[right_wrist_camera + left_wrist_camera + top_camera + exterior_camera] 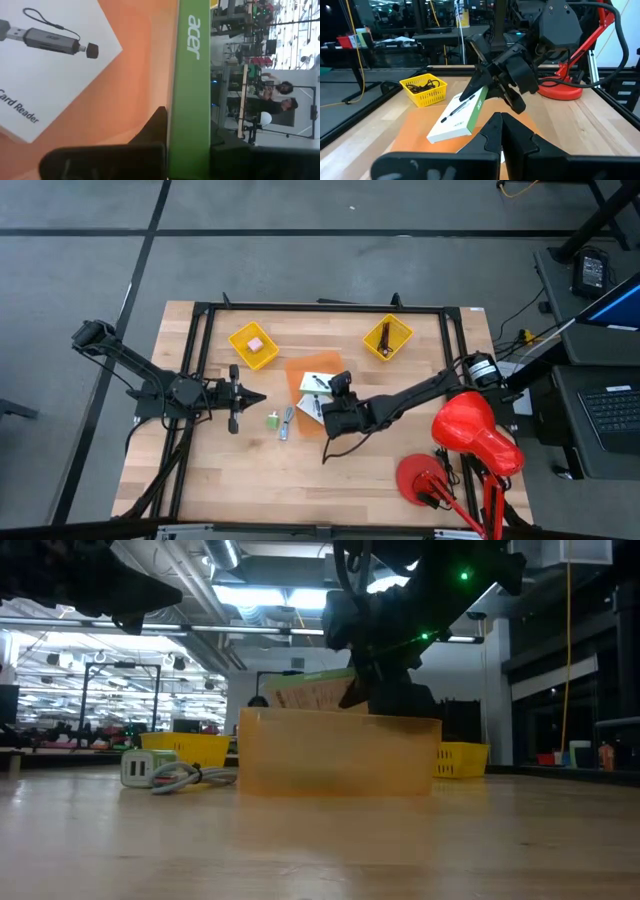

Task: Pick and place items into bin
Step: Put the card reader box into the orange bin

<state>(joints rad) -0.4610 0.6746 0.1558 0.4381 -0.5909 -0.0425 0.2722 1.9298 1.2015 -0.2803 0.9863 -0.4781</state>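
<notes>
Green-edged white box (456,118) is pinched in the right pincer (487,82) over the orange bin (338,753).

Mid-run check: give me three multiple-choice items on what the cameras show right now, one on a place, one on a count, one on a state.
1. Where is the right gripper?
A. over a yellow basket
B. at the orange bin
C. off the table

2. How many yellow baskets stand at the table's far side?
A. one
B. two
C. four

3. What state is the right gripper in?
A. shut on the white and green box
B. open and empty
C. shut on a cord

Key: 1 B, the high view shows it at the orange bin near the table's middle. 2 B, one basket holds a pink block, the other dark cords. 3 A, the left wrist view shows it holding the white and green box tilted above the bin, while the left gripper waits beside it.
</notes>
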